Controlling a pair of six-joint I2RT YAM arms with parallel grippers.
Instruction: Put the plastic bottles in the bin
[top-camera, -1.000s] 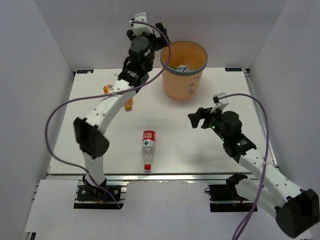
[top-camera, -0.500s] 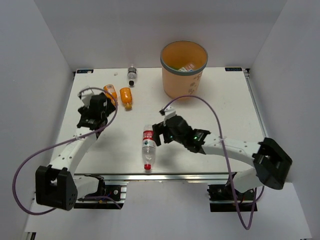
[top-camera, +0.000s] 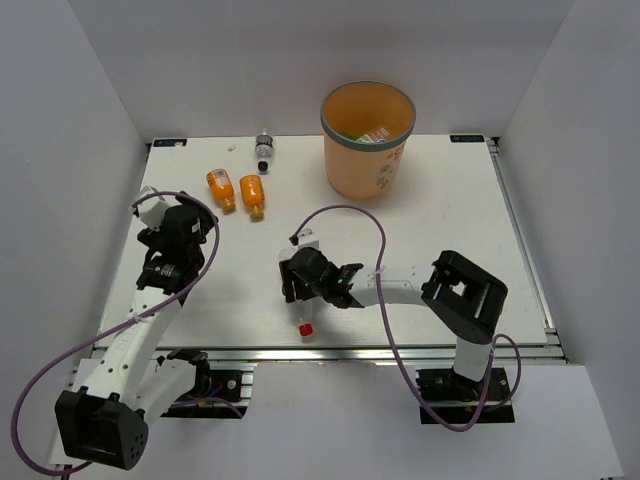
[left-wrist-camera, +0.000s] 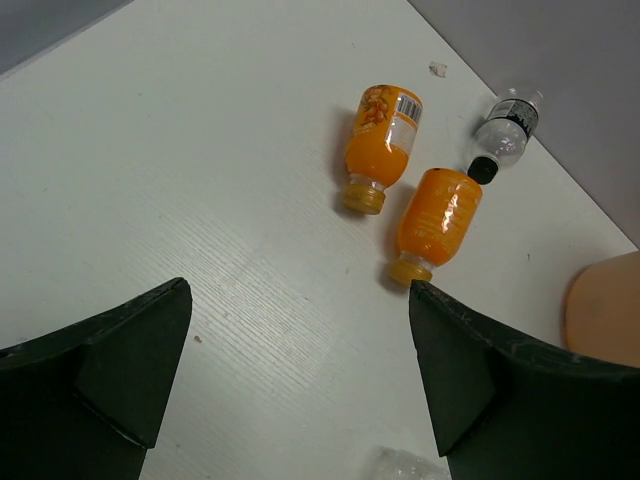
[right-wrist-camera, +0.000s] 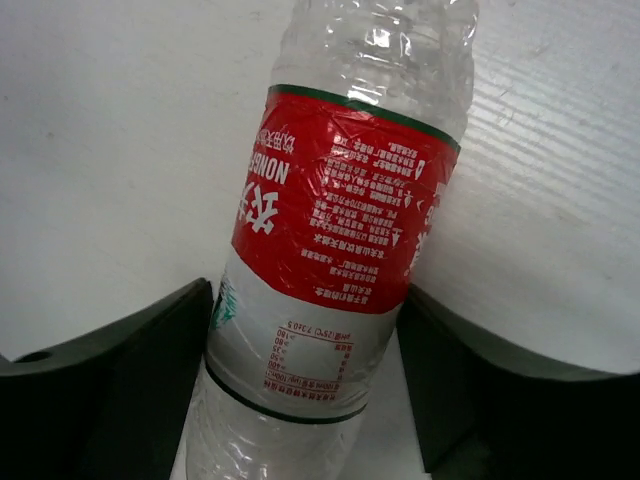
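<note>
A clear bottle with a red label (right-wrist-camera: 345, 210) lies on the table, and my right gripper (right-wrist-camera: 305, 290) is shut on it, a finger pressed against each side. From above, the right gripper (top-camera: 293, 278) covers that bottle and only its two ends show. Two orange bottles (left-wrist-camera: 383, 148) (left-wrist-camera: 437, 225) and a grey-labelled bottle with a dark cap (left-wrist-camera: 505, 130) lie ahead of my open, empty left gripper (left-wrist-camera: 300, 290), well short of them. The orange bin (top-camera: 367, 150) stands at the back.
Inside the bin some bottles (top-camera: 372, 133) show. The two orange bottles (top-camera: 220, 188) (top-camera: 252, 196) and the grey-labelled one (top-camera: 264, 150) lie at the table's far left. A purple cable (top-camera: 350, 215) loops over the table from the right arm.
My right arm swung left and down onto the red-labelled bottle and its jaws closed on it. My left arm came back from the bin to the near left, still open.
</note>
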